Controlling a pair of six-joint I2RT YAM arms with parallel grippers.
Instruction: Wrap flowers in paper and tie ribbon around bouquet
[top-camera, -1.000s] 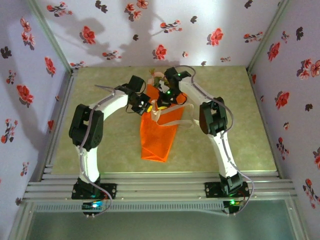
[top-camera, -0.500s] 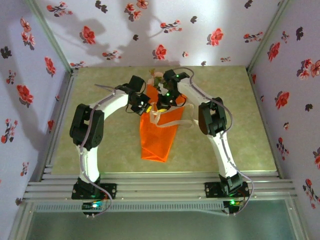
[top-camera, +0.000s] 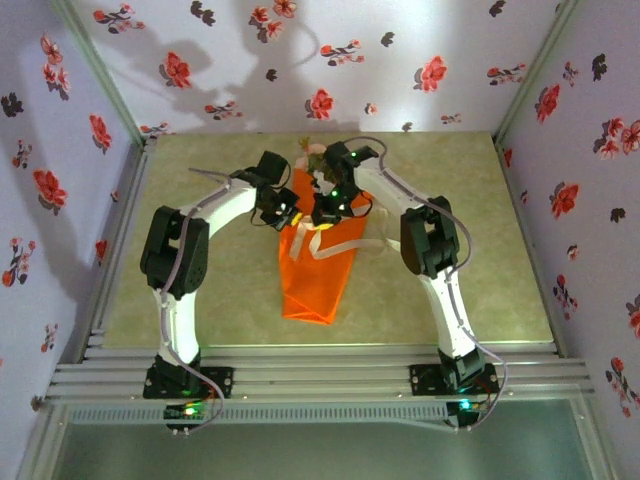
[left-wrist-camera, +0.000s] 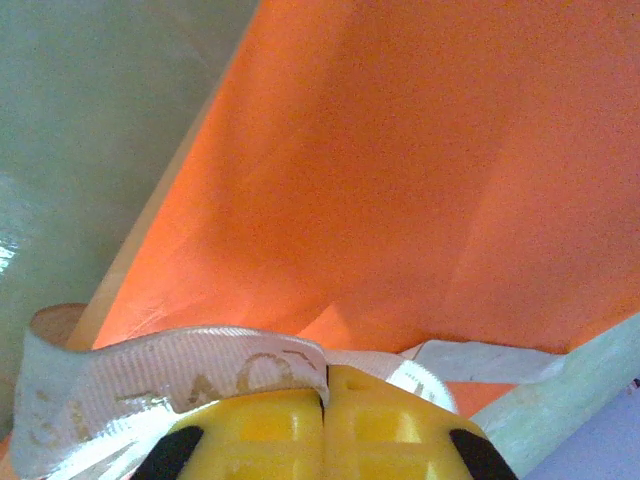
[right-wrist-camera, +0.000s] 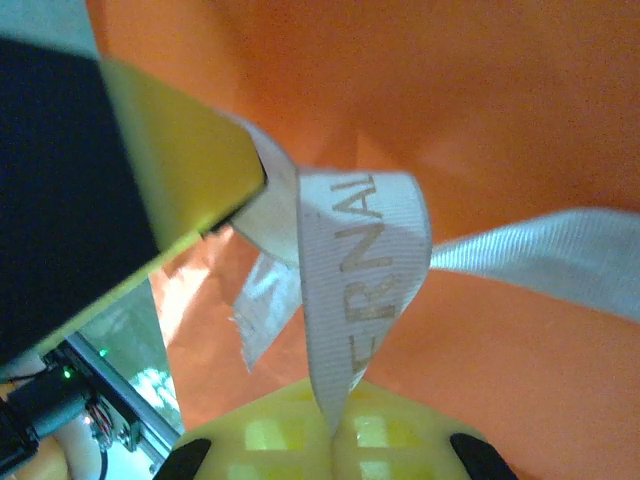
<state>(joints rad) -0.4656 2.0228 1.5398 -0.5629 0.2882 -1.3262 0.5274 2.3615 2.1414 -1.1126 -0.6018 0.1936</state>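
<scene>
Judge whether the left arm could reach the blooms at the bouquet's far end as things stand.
Probably not yet. The blooms lie close beyond the left gripper, but it is shut on the ribbon and would have to let go first.

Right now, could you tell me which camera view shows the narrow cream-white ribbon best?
Right wrist view: the narrow cream-white ribbon loops large, its printed letters legible. Left wrist shows a short stretch; the top view, thin strands.

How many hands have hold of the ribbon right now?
2. The left hand is shut on the ribbon at the left edge of the bouquet. The right hand is shut on a printed stretch of it over the bouquet, close beside the left one.
</scene>
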